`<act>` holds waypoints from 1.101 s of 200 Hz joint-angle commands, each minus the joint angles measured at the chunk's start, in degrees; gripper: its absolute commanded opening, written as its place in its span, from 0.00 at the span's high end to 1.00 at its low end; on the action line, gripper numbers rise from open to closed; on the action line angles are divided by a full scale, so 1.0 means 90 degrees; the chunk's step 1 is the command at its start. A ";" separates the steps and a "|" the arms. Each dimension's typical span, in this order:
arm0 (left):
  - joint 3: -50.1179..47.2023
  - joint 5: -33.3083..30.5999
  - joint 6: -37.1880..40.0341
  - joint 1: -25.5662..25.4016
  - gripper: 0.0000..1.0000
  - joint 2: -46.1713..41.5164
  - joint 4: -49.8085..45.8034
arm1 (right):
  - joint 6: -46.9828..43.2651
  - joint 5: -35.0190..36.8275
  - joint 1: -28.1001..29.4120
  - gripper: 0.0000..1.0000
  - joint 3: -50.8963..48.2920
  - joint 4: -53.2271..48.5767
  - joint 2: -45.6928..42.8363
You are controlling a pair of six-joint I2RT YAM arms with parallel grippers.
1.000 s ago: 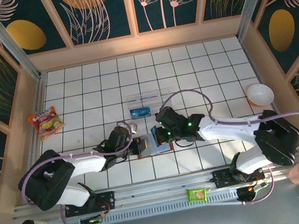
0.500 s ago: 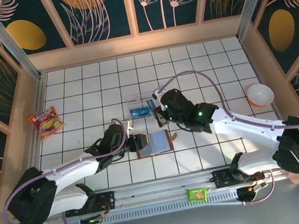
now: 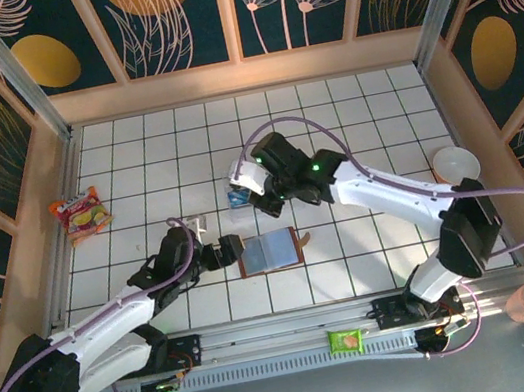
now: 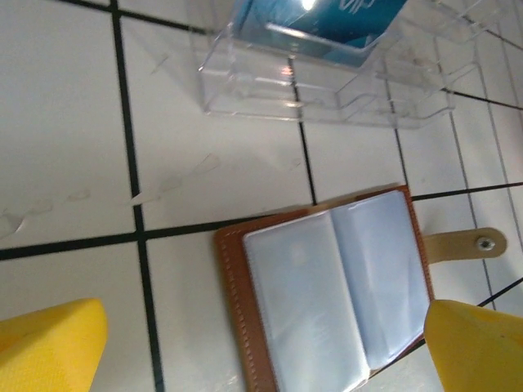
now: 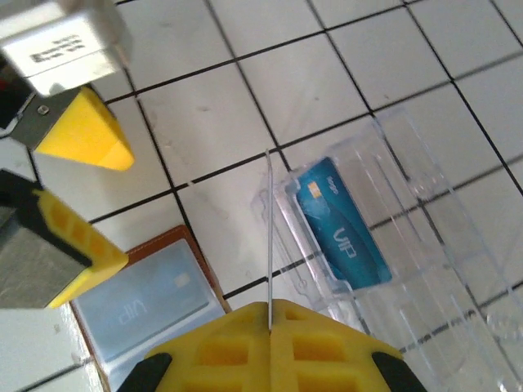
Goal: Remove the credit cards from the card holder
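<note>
Card holder (image 4: 327, 286) splayed, bluish inside (left pincer (image 3: 229, 252) released, right pincer (image 5: 270, 310) gripping credit card (image 5: 269, 229))

Left arm is extended low across the table, and the left gripper (image 3: 231, 252) is held with its jaws spread wide. Right arm is reached forward and leftward, and the right gripper (image 5: 270, 317) is pinched on an edge-on credit card (image 5: 269, 229).
</note>
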 commanded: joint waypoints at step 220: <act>0.0387 -0.0449 -0.0019 0.0152 0.01 0.0276 -0.1015 | -0.3258 0.0346 -0.0585 1.00 0.3321 -0.2480 0.3395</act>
